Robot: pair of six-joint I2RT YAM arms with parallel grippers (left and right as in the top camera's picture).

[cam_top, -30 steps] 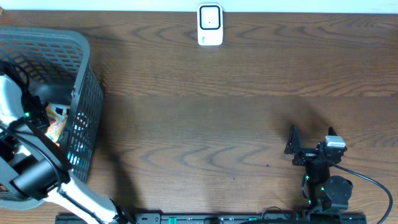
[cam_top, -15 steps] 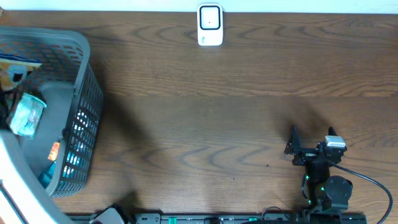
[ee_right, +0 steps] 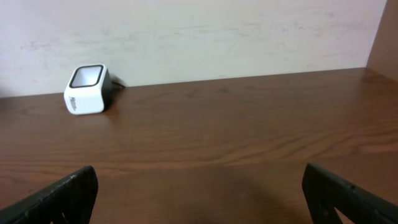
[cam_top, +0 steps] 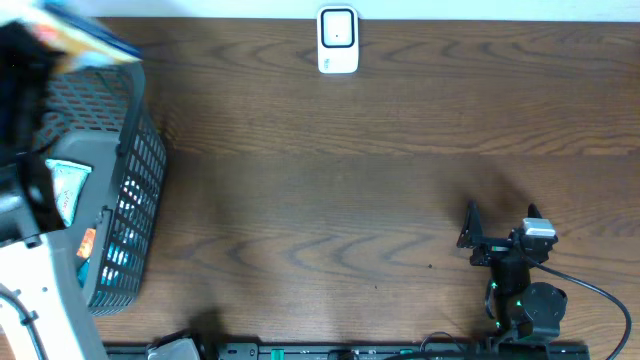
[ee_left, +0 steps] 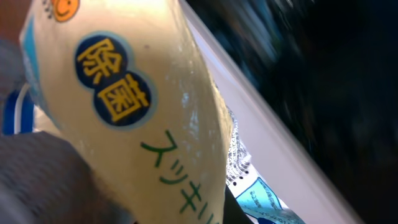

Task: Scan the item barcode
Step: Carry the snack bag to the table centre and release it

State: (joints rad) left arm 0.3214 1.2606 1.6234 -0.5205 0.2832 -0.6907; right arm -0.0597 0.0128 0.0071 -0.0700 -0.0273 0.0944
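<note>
Since a second ago your left arm [cam_top: 30, 280] has come up out of the basket [cam_top: 135, 190] and risen close under the overhead camera. The right arm has not shifted at all.

From overhead, the left tool [cam_top: 50, 52] is a dark blur at the top left corner, with the pouch [cam_top: 90, 42] showing as a smear of orange and blue above the basket's far rim. A pale teal packet [cam_top: 65, 190] lies inside the basket. The scanner [cam_top: 338, 40] stands at the far edge of the tabletop [cam_top: 350, 200], well apart from the pouch. The right tool [cam_top: 498, 225] rests near the front edge with its jaws spread wide and nothing between them.

On the left wrist camera the yellow pouch fills most of the frame, its blue roundels and green lettering tilted across the picture. The fingers themselves are hard to make out (only a grey blur at the lower left), but the tool is closed, and I judge it to be clamped on the pouch.

On the right wrist camera you see the scanner's window facing up and bare tabletop in front of the spread fingers [ee_right: 62, 193].

You are in the carry step: item lifted, not yet scanned. No barcode shows yet, so next you likely need to swing the pouch across to the scanner and turn it until the code faces the window.
</note>
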